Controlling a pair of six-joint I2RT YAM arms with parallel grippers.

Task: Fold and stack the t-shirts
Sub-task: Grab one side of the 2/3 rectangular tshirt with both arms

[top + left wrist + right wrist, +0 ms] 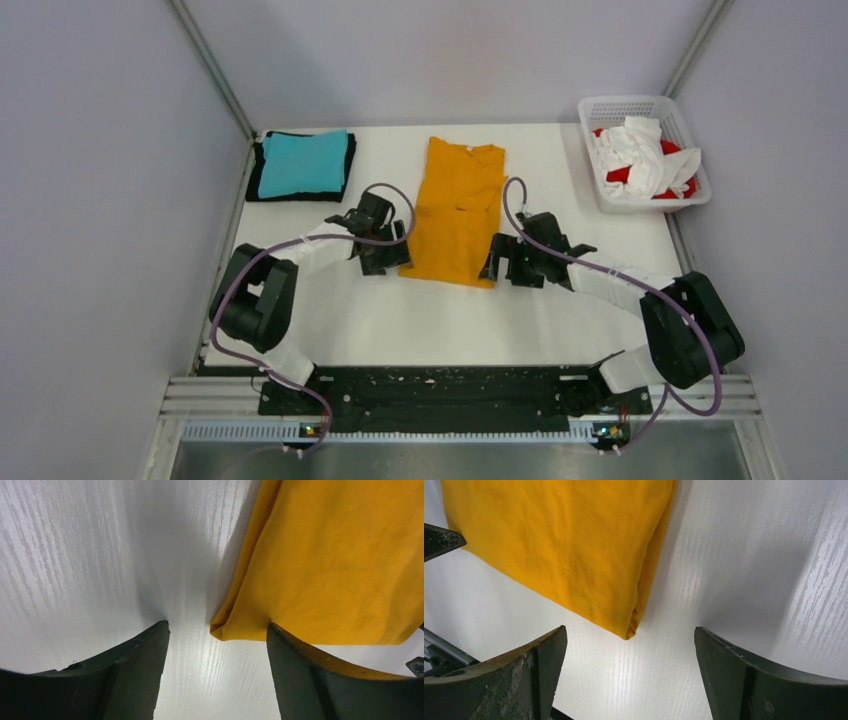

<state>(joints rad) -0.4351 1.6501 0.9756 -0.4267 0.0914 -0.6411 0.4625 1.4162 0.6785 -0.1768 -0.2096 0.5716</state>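
Mid-fold on the orange-yellow t-shirt (458, 210), a strip at mid table (400, 320), left pincer (392, 258) and right pincer (500, 265) apart and empty at its near corners; calls next for clamping both corners.

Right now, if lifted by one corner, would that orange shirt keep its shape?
Probably not: the orange shirt is thin, folded cloth, likely to droop and unfold. It looks light and may slide on the smooth table.
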